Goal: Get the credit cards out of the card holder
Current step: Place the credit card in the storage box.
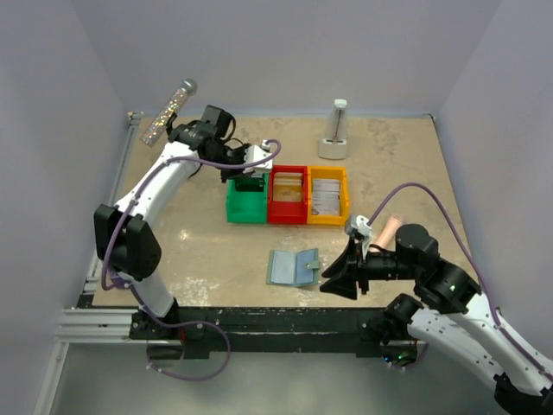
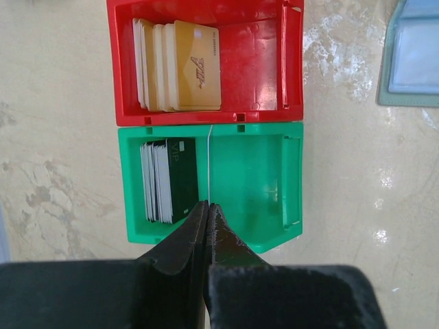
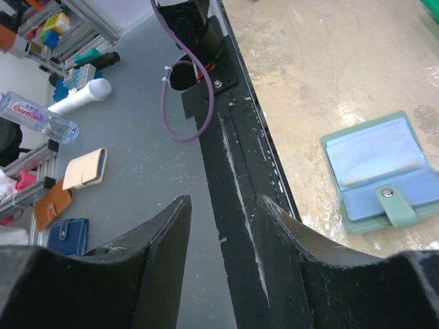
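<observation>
1. On the near middle of the tabletop (image 1: 199,251), the card holder (image 1: 292,267) lies spread open, well apart from the row of three bins behind it. From here I cannot tell whether any card is left in its clear pockets.
2. Along that far row, credit cards (image 2: 171,181) stand in stacks. The dark ones are in the green bin (image 2: 274,178), the tan cards (image 2: 192,68) in the red bin (image 2: 257,62), and the whitish cards (image 1: 325,195) in the yellow bin (image 1: 346,194).
3. Over the green bin, the left hand (image 2: 208,209) is clamped tight on what looks to be a held card (image 2: 208,164). It shows edge-on as a thin pale line running from the fingertips across the bin, just right of the dark stack.
4. Just right of the card holder, the right hand (image 3: 225,203) hangs over the tabletop's near edge. Its jaws are parted and there is nothing between them.
5. The step in hand appears to be setting that card into the green bin. Done well, the card goes down inside the walls before the hand lets go. Kept parallel to the stack, it should lean against its fellows and not tip over the shared wall into the red bin.
6. The right hand's likely next move is to reach for the holder. It should go in low and slow, because a light wallet may slide when a thin card drags in its pocket.
</observation>
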`<state>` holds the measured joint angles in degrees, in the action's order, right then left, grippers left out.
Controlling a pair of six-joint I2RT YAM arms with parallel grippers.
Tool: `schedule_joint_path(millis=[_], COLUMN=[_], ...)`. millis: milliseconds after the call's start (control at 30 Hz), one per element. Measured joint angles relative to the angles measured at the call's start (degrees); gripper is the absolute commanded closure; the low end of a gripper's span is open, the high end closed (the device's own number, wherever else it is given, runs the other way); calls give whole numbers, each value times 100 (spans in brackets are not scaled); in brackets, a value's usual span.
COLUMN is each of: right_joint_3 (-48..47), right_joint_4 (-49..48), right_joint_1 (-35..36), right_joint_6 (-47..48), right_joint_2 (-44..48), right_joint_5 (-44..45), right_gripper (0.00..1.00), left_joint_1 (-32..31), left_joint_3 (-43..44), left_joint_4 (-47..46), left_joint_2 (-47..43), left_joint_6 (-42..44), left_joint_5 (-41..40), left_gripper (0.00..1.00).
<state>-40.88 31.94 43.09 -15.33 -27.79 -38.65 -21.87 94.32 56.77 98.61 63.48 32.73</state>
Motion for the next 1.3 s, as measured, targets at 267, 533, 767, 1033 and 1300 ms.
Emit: schedule_joint_path(millis=[267, 533, 767, 1033, 1300], right_joint_3=[199, 326, 330, 330, 330], right_joint_4=[-136, -358, -413, -417, -459], right_joint_1=[0, 0, 0, 0, 0], right_joint_6=[-103, -179, -199, -212, -284], right_joint_2=[-72, -302, -439, -492, -667], right_joint_5=[-2, 13, 15, 17, 20], right_gripper=[54, 54, 54, 54, 54], left_joint_1=[2, 63, 85, 85, 85], left_joint_3=[208, 249, 260, 195, 0], left_joint_4=[76, -28, -251, -584, -846], left_joint_2=[435, 756, 984, 1126, 1399], left_joint_6=[365, 527, 542, 577, 577], left_joint_5=[-212, -389, -483, -503, -577], left_gripper=[100, 100, 100, 100, 100])
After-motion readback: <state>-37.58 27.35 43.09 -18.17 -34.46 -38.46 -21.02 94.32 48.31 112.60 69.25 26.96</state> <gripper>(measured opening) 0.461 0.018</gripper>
